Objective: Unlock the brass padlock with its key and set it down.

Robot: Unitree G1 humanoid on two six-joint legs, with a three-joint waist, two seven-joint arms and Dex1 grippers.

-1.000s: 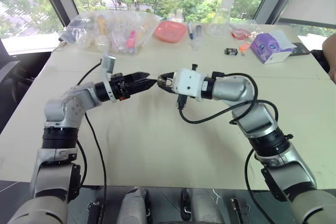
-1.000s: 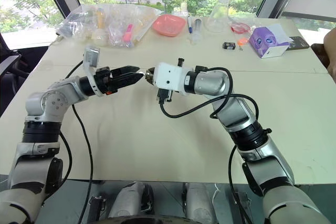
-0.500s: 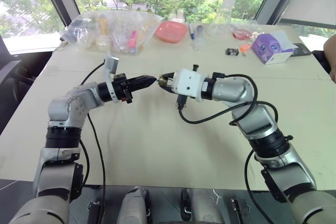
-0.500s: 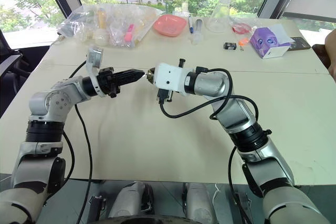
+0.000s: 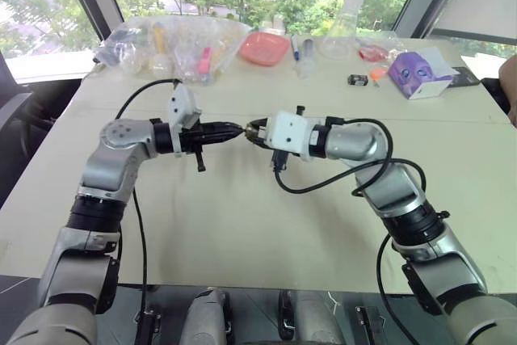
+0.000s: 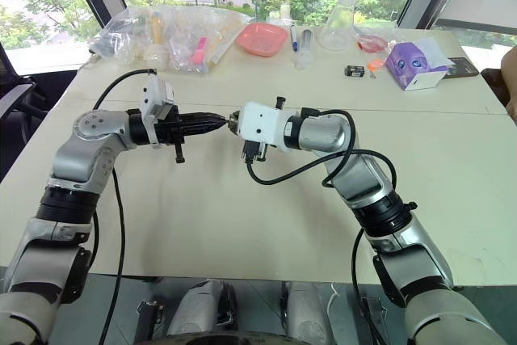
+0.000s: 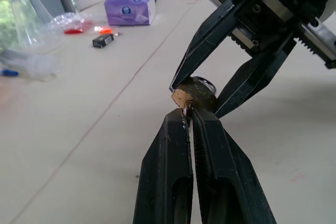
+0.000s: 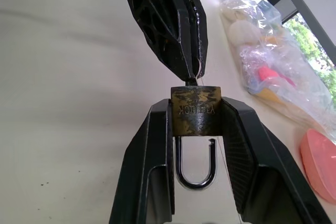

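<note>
My right gripper (image 8: 195, 121) clamps small brass padlock (image 8: 195, 109); left gripper (image 7: 187, 115) pinched on thin silvery key (image 8: 192, 81) in keyhole. Risk: key slips if I twist off-axis.

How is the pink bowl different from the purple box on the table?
The flat pink plastic bowl is round and open on top; the purple cardboard box has corners, white flaps and printed eyes. The bowl lies mid-table by the window, the box further right. Both rest on the beige table.
</note>
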